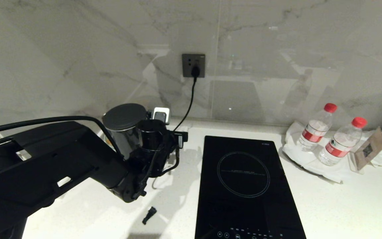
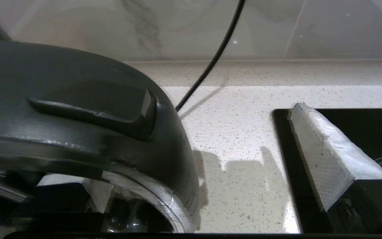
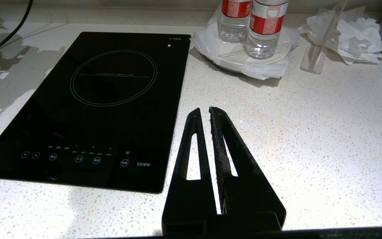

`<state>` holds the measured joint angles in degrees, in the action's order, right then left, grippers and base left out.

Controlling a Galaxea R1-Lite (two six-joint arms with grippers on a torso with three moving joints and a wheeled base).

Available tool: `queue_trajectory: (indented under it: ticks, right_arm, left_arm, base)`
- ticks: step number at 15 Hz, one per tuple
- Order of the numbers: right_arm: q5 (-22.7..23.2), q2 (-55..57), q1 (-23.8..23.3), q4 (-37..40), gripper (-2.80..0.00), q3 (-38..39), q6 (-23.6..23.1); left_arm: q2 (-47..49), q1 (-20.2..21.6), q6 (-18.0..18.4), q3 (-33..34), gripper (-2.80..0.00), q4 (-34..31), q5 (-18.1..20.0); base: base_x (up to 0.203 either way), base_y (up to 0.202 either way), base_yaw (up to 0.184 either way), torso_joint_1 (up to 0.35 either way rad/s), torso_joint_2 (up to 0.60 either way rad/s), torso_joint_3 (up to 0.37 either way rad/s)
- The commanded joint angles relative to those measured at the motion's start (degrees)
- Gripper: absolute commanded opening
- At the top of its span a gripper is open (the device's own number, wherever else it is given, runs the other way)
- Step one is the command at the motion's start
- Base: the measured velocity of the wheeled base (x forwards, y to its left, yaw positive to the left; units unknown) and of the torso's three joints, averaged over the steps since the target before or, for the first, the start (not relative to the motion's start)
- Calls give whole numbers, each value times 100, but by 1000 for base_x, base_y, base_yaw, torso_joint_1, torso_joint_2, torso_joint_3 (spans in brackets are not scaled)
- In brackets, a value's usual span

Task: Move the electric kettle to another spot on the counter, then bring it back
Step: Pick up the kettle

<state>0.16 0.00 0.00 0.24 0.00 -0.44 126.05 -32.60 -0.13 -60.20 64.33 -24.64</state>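
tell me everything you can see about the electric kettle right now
The electric kettle is a glossy silver jug with a flat round lid, standing upright at the back of the white counter, left of the hob. The left gripper, open, sits at its handle side, whose curved black handle fills the left wrist view.

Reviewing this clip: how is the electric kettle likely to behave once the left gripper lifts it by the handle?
The electric kettle looks rigid, so it should not flex. Its glossy handle may be slippery between the left gripper's open fingers. Being tall, and gripped from one side, it could swing or tip, especially if holding water, which cannot be seen.
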Motion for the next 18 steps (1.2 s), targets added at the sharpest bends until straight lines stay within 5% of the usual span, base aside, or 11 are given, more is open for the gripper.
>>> queue_trajectory:
  ticks: [1,18]
  right_arm:
    - [2,6,0,-4,-280,0,0]
    - [2,9,0,2,-280,0,0]
  left_arm:
    - [-2,-1,-4,3,-280,36,-15]
    - [-243,43,12,-12,-280,-4,-15]
  base:
    - [0,0,0,0,0,0]
    - [0,0,0,0,0,0]
